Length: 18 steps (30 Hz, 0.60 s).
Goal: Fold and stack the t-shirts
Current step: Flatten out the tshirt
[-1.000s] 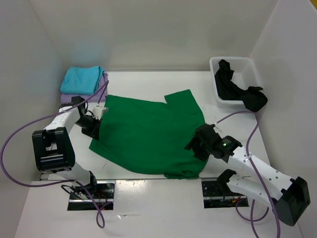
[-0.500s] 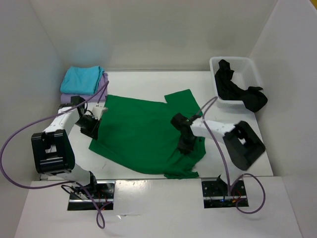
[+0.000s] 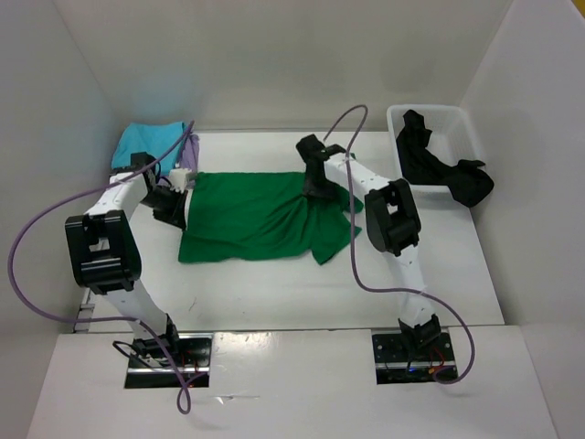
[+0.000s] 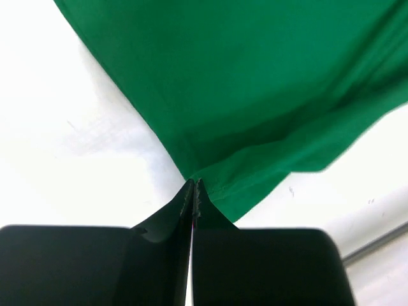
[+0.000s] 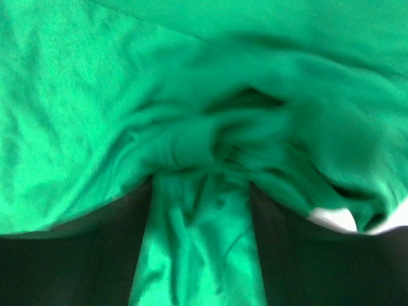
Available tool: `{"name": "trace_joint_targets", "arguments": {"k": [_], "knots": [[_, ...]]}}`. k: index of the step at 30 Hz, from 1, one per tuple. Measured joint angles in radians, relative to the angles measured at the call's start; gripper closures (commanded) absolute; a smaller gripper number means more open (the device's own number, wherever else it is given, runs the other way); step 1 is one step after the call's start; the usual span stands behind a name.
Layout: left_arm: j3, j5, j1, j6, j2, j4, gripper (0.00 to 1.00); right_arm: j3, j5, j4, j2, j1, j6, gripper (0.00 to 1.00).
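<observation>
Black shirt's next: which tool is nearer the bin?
Right. The right tool is over the green shirt's far edge, a short way left of the bin; the left tool is at the shirt's opposite end, beside the folded stack.

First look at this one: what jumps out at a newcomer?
The bright green t-shirt lying mid-table, with the left gripper pinched shut on its left edge and the right gripper down in the bunched cloth at its far right corner. Then the black t-shirt spilling over the rim of the white bin at far right.
</observation>
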Motion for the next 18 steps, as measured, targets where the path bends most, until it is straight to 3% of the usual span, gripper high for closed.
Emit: {"name": "trace_joint_targets", "arguments": {"k": [4, 8, 13, 18], "knots": [[0.066, 0.037, 0.000, -0.037, 0.016, 0.029, 1.00, 0.080, 0.083, 0.023, -0.011, -0.018, -0.071, 0.14], [0.052, 0.049, -0.001, -0.045, 0.016, 0.038, 1.00, -0.175, 0.098, 0.105, -0.247, -0.022, -0.090, 0.14], [-0.019, 0.053, -0.001, -0.043, 0.011, 0.032, 1.00, -0.492, 0.090, 0.146, -0.579, -0.068, -0.031, 0.30], [-0.057, 0.053, -0.002, -0.042, -0.012, 0.026, 1.00, -0.640, 0.063, 0.201, -0.594, -0.143, 0.023, 0.32]]}}
